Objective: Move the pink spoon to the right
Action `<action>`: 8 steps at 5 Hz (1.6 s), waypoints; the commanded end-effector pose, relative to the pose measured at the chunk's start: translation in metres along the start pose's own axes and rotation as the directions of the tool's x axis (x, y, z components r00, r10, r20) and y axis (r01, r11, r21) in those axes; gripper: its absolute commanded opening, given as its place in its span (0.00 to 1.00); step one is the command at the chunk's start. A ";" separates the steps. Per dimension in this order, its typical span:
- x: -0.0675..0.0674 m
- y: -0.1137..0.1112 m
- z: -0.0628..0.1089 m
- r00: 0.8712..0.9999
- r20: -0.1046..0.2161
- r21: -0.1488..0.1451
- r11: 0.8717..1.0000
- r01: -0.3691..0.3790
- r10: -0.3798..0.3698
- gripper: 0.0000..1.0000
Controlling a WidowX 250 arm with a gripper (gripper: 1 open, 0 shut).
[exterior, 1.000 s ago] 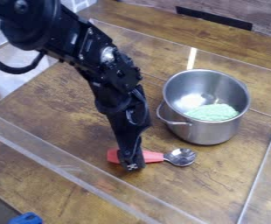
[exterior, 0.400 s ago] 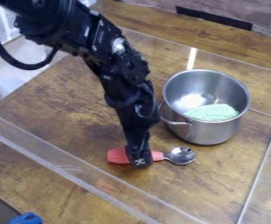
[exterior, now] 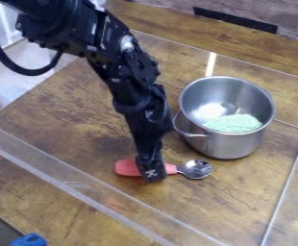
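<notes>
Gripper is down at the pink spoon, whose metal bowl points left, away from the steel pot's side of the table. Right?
Not quite: in the camera view, the metal bowl points right. The gripper is down at the pink spoon.

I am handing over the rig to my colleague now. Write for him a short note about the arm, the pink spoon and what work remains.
Gripper: open, fingertips down at the handle of the pink spoon; no firm grip can be seen.
Spoon: flat on the table, its metal bowl pointing toward the camera view's right, in front of the steel pot.
Done: gripper is at the spoon.
Left: move the spoon to the right, then release or withdraw.
</notes>
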State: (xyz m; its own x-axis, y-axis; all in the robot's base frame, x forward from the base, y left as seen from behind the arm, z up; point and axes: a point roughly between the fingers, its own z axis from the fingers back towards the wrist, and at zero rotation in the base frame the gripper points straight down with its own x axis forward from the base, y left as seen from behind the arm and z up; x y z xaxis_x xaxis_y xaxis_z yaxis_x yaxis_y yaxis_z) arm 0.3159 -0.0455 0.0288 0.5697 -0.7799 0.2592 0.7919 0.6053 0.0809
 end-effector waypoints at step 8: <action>-0.001 0.018 0.026 0.998 0.056 -0.058 0.998 -0.020 0.023 1.00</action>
State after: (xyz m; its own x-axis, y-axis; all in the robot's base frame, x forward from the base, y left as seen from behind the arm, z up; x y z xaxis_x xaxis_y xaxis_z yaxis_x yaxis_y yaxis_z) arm 0.3121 -0.0340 0.0286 0.5935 -0.7602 0.2644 0.7961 0.6027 -0.0543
